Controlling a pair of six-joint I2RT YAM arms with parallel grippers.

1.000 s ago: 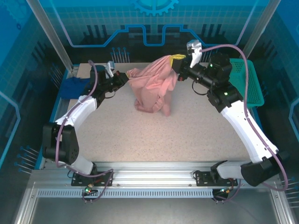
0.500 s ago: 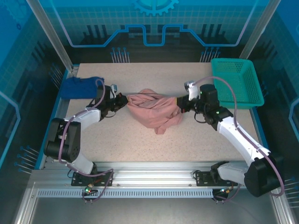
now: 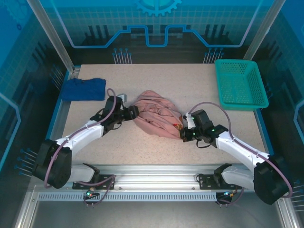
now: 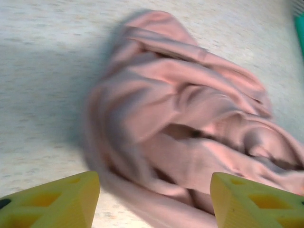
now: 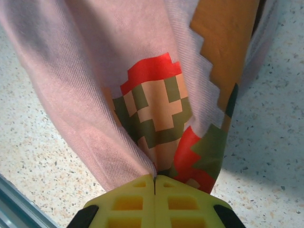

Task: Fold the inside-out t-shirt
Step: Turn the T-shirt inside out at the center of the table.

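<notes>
Top external view: the inside-out t-shirt (image 3: 153, 114) lies bunched in a dusty-pink heap on the table (image 3: 190, 80), about midway between the left and right edges and a little closer to the near edge than the far one. The left gripper (image 3: 134, 112) sits at the heap's left side. The right gripper (image 3: 183, 134) is low at its near-right end.

From the left wrist, the left gripper's yellow fingers (image 4: 52, 199) stand spread wide. The blurred pink folds lie just ahead of them and nothing is pinched.

From the right wrist, the right gripper's fingers (image 5: 128, 202) are pressed together on a fold of the shirt, right below a pixel-style print (image 5: 156, 114) in red, olive and orange.

A dark blue cloth (image 3: 84, 89) lies by the far-left corner, and a green basket (image 3: 240, 85) stands at the far-right corner.
</notes>
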